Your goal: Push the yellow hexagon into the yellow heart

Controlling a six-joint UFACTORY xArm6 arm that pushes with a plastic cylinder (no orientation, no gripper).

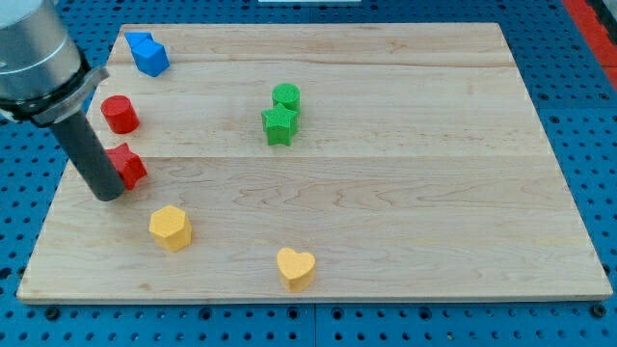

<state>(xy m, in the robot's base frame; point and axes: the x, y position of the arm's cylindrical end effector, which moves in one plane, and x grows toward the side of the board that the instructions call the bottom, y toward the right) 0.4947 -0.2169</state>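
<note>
The yellow hexagon (171,227) lies at the lower left of the wooden board (386,222). The yellow heart (295,268) lies to its lower right, near the board's bottom edge, well apart from it. My tip (108,194) rests on the board at the left, up and to the left of the yellow hexagon with a gap between them. The tip stands right against the left side of a red star-shaped block (128,166).
A red cylinder (120,114) sits above the red star. A blue block (147,53) lies at the top left corner. A green cylinder (286,96) and a green star (280,125) touch each other at the upper middle.
</note>
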